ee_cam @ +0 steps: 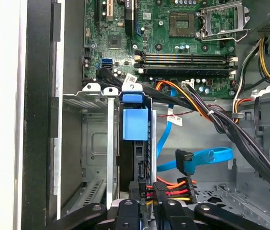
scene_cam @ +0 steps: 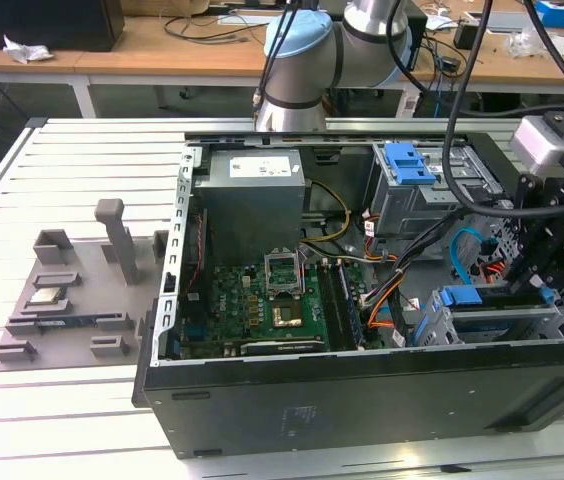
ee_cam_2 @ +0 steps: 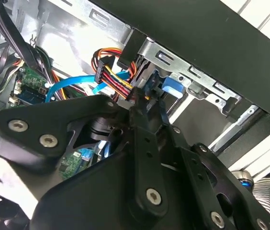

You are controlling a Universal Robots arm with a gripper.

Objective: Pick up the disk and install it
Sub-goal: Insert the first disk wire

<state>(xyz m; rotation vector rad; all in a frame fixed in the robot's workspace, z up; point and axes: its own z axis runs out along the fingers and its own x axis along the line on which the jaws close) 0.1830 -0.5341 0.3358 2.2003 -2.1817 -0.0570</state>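
The disk stands on edge in a slot of the grey drive cage inside the open computer case, its blue rail and tab facing up. In the exterior view the disk sits in the cage at the front right of the case. My gripper is at the disk's end, fingers drawn close together and shut. I cannot tell whether they pinch the disk or only touch it. In the second wrist view the gripper reaches to the blue tab.
A power plug with coloured wires and a blue data cable lie right beside the fingers. A bare blue bracket tops the rear cage. The grey power supply and motherboard sit towards the exterior view's left. A grey fixture stands outside the case.
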